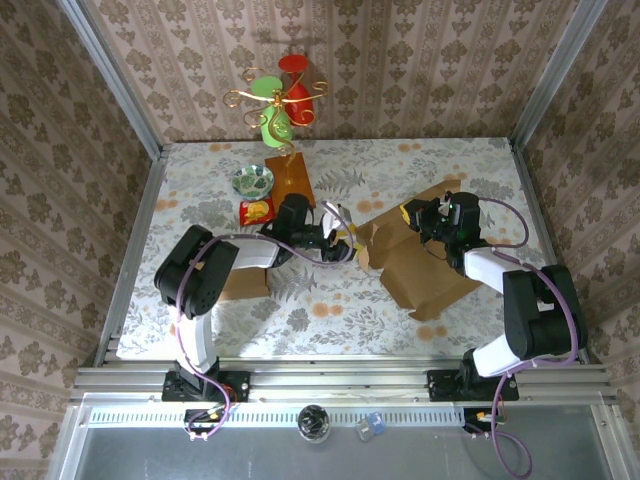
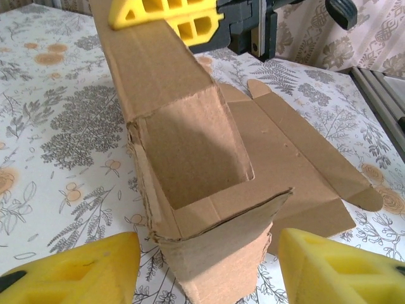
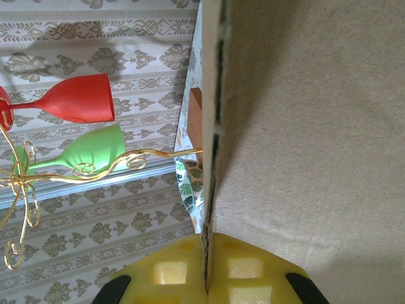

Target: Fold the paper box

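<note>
the paper box (image 1: pixel 420 265), right of centre on the floral bench (image 1: pixel 200 190), is half-formed: matte brown cardboard walls stand as a rectangular tube, rounded end flaps (image 2: pixel 364 197) lying flat and unfolded, the yellow jaws of the right gripper (image 3: pixel 205 278) pinching one wall, those of the left gripper (image 2: pixel 205 269) spread beside its open end.

The paper box (image 3: pixel 304 126) is running past the right wrist view's top and right edges, hiding most of the bowl (image 3: pixel 189 187). The left gripper (image 2: pixel 205 244) is being cut off by its own view's bottom edge.
</note>
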